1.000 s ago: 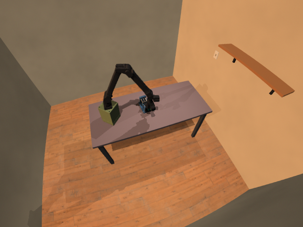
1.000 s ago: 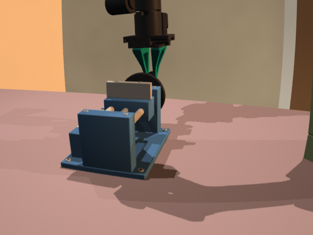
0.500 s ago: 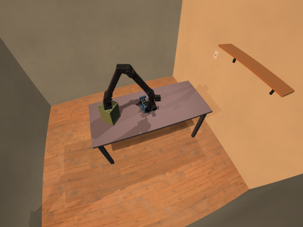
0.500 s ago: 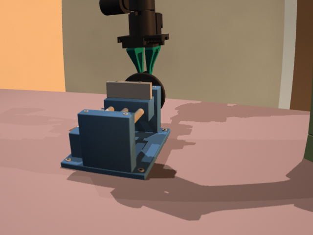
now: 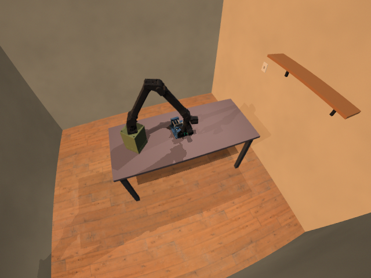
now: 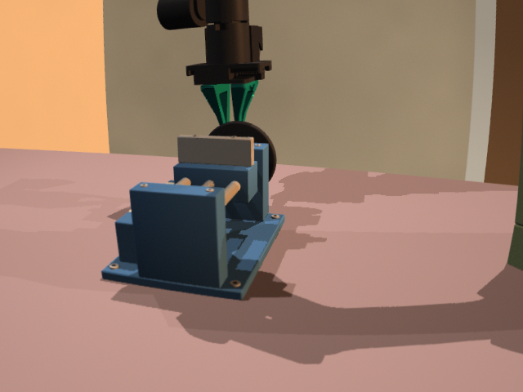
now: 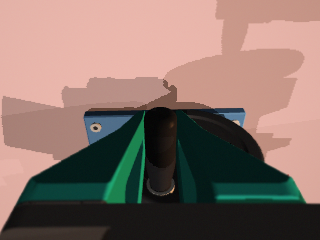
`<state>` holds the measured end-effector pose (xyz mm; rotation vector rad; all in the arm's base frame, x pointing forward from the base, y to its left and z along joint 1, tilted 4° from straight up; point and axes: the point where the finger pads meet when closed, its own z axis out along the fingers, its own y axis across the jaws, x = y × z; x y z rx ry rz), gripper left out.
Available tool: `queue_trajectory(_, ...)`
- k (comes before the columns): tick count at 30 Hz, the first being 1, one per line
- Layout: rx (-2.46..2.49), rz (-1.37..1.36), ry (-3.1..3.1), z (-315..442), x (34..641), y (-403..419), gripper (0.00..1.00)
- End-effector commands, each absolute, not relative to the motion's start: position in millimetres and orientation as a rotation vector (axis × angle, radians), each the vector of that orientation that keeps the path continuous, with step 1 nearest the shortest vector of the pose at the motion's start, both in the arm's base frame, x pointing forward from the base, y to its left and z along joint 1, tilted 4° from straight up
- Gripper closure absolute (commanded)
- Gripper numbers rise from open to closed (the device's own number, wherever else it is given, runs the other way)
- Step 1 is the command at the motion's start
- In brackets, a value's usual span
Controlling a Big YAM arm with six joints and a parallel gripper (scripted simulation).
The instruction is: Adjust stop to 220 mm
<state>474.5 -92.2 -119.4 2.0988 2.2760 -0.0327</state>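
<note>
Black round handwheel [image 6: 266,147] at the far end of the blue stop fixture [image 6: 177,236], near the middle of the table [image 5: 221,125]. Short dark crank knob [image 7: 161,145] sticking off the wheel, pinched tight between the two green fingers of the gripper [image 6: 231,113]. Reaching straight down from above, with the black wrist right over the wheel. In front of the wheel, a flat grey plate [image 6: 214,149] on a blue sliding block, then three round tan rods [image 6: 231,190] running into a tall blue end block. All of it bolted on a flat blue base plate [image 6: 257,248] with small shiny screws at the corners. Wheel mostly hidden behind the grey plate and the block in the side view. Smooth hard shapes, square blocks, round rods, flat disc. Pinkish matte table top, with big soft shadows across it. Black arm [image 5: 149,92] bent up like an arch, standing on an olive green box [image 5: 134,140] near the table's left end, well apart from the fixture. Lots of free table to the right of the fixture, less toward the far edge. Wooden plank floor [image 5: 167,227] all around, an orange wall beside the table with a long brown shelf [image 5: 314,83] high up.
</note>
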Motion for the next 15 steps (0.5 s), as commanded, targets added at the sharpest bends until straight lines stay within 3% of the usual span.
queue_trajectory(1,2.052,0.043,2.227,-111.9,522.9,-88.9,0.94)
queue_trajectory(15,2.053,0.042,2.228,-129.2,527.3,-89.2,0.94)
